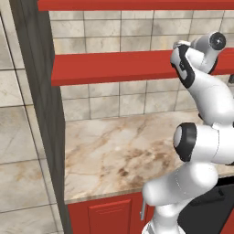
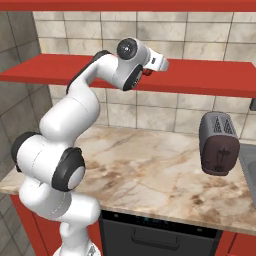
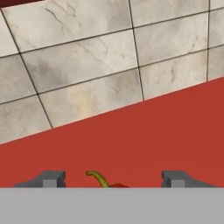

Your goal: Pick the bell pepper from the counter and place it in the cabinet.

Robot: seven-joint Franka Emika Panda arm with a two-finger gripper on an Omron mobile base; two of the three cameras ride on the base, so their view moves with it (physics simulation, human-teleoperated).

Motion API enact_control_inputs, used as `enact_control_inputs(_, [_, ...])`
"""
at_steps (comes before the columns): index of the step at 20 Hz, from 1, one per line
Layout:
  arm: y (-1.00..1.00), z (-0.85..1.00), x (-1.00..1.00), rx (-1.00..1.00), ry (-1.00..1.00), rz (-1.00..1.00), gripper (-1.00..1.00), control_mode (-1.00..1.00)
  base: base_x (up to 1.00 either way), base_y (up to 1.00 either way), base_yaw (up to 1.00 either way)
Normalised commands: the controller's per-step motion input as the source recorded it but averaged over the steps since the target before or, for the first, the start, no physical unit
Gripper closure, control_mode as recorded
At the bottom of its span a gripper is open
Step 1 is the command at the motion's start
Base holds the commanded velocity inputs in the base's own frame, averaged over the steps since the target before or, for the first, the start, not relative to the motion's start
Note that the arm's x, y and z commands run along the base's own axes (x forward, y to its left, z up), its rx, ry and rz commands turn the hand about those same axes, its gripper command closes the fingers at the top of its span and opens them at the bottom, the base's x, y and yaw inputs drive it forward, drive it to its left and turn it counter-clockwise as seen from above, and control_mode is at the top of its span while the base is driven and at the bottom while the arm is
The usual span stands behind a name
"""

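Note:
The bell pepper [image 3: 116,185] lies on the red cabinet shelf [image 3: 166,140], just its curved greenish stem and a sliver of red showing between my fingertips. My gripper [image 3: 113,178] is open, its fingers [image 3: 49,179] standing well apart on either side of the pepper without touching it. In the right base view my hand [image 2: 159,62] reaches over the lower shelf [image 2: 210,80], with a small red bit at its underside. In the left base view the arm hides the hand at the shelf [image 1: 109,66]. The counter [image 1: 114,146] lies below.
A dark toaster [image 2: 218,142] stands on the counter [image 2: 150,165] at the right, beside a sink edge [image 2: 250,160]. The cabinet's dark grey side panel [image 1: 36,91] rises at the left. A second red shelf [image 1: 132,4] runs above. Tiled wall [image 3: 87,74] backs the shelf.

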Motion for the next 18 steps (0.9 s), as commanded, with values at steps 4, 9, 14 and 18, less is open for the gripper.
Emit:
enact_control_inputs(4, [-0.11, -0.01, -0.05, 0.00, -0.11, 0.00, -1.00, -1.00, 0.00, 0.00, 0.00])
enact_control_inputs(9, [-0.03, 0.16, -0.63, 0.00, -0.04, 0.00, -1.00, -1.00, 0.00, 0.00, 0.00])
enact_control_inputs(14, [-0.05, 0.08, -1.00, 0.00, 0.02, 0.00, -1.00, -1.00, 0.00, 0.00, 0.00])
enact_control_inputs(18, [-0.03, 0.03, -1.00, 0.00, 0.09, 0.00, -1.00, -1.00, 0.00, 0.00, 0.00])
